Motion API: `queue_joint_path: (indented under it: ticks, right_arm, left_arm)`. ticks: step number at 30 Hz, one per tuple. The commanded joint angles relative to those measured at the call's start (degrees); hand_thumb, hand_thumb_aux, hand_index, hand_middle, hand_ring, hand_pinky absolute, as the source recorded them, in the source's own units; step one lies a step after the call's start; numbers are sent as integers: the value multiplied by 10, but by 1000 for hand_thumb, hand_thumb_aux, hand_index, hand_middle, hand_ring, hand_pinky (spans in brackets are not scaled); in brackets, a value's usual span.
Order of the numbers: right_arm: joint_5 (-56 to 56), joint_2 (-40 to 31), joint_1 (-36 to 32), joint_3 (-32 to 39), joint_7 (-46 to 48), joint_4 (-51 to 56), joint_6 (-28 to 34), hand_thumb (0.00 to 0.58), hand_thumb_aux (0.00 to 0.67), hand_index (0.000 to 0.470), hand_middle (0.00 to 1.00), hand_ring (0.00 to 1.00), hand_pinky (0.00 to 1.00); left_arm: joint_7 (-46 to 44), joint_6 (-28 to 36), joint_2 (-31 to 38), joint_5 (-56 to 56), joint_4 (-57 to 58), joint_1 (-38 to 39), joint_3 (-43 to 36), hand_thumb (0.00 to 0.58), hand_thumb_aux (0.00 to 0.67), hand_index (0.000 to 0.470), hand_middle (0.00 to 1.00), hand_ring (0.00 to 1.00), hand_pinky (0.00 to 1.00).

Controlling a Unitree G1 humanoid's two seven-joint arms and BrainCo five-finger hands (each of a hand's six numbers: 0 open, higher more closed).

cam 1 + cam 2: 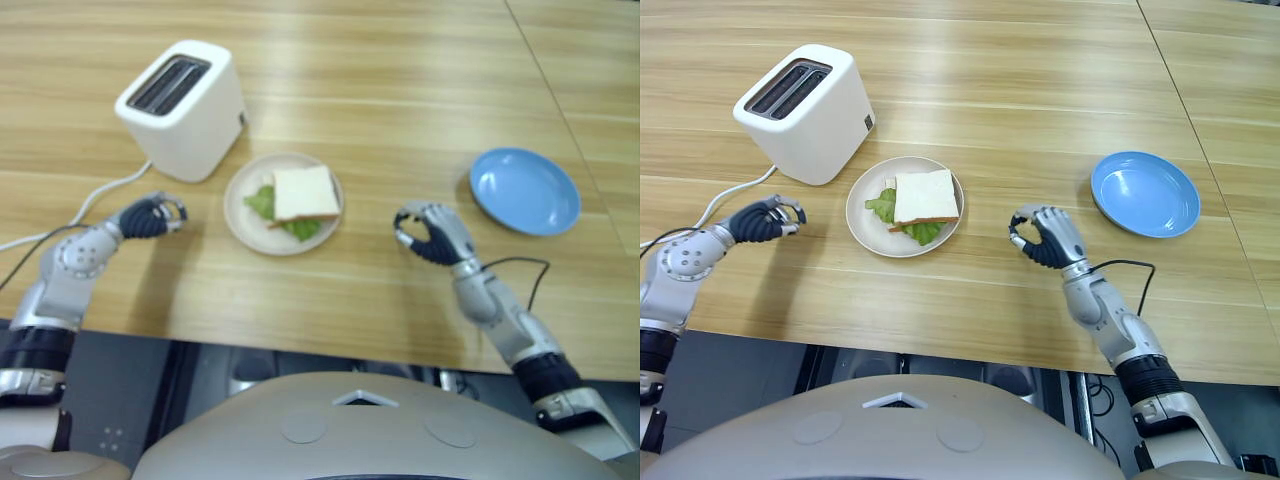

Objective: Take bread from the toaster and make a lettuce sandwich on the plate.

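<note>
A white toaster (185, 105) stands at the back left of the wooden table, its slots dark. In front of it, on a beige plate (236, 213), lies a sandwich: a white bread slice (304, 192) on top with green lettuce (263, 202) sticking out at the left and front. My left hand (150, 216) hovers left of the plate, below the toaster, fingers curled and holding nothing. My right hand (430, 235) sits right of the plate, fingers curled, also holding nothing.
A blue plate (525, 190) lies at the right of the table. The toaster's white cord (95, 200) runs off toward the left edge. A black cable (520, 265) loops by my right wrist near the table's front edge.
</note>
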Motion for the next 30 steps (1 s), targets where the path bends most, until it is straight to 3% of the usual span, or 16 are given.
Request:
queue_joint_path:
  ticks: [1,12,17,30]
  right_arm:
    - [-21,2,-4,10,21,-12,20,580,670,460,1000,1000,1000]
    - [-46,13,10,14,86,-83,108,580,670,460,1000,1000,1000]
    - [-63,21,-14,34,122,-75,141,580,670,460,1000,1000,1000]
    - [-75,52,-179,108,130,219,136,580,670,460,1000,1000,1000]
  left_arm:
    - [-14,19,-26,24,26,-18,-45,580,670,460,1000,1000,1000]
    - [-1,14,-107,62,106,-112,-112,580,670,460,1000,1000,1000]
    - [-3,-2,-146,65,140,-157,-136,580,670,460,1000,1000,1000]
    - [0,-42,-253,85,271,-267,-202,580,670,460,1000,1000,1000]
